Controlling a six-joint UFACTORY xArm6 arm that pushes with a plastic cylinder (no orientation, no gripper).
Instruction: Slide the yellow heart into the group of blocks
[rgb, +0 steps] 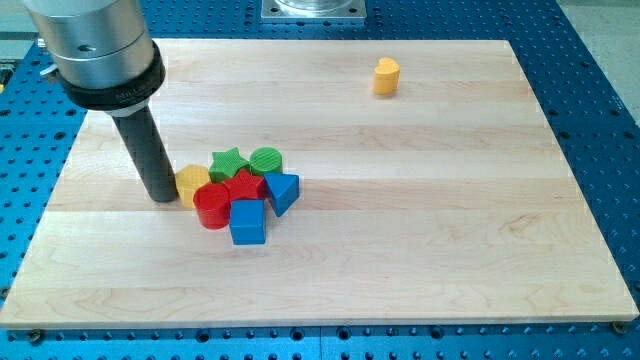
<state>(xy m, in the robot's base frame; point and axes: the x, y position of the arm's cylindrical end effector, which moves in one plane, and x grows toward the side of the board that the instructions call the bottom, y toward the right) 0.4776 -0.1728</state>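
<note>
Biggest thing out there: the pale wooden board (420, 250), smooth, with long grain lines running across the view, lying on a blue perforated table (600, 120). Nothing here is a container; every block sits straight on the wood.

Next in size, the arm's silver and black cylinder housing (95, 50) at about ten o'clock, and from it the dark matte rod comes down to my tip (160, 198). The tip is a bare rod end, it grips nothing, and it stands touching or just beside the yellow-orange block (190, 184) at the cluster's nine o'clock edge; that block's shape I cannot make out for sure.

The cluster itself, packed tight: blue cube (248, 222) at six o'clock, red cylinder (211, 207) beside it, a red block (245, 186) in the middle, blue triangle (283, 191) at three o'clock, green star (229, 163) and ribbed green cylinder (266, 160) at twelve.

And the yellow heart (386, 76)? Well apart, alone at one o'clock on the board. Its lobes face the view's top; no clear long axis.
</note>
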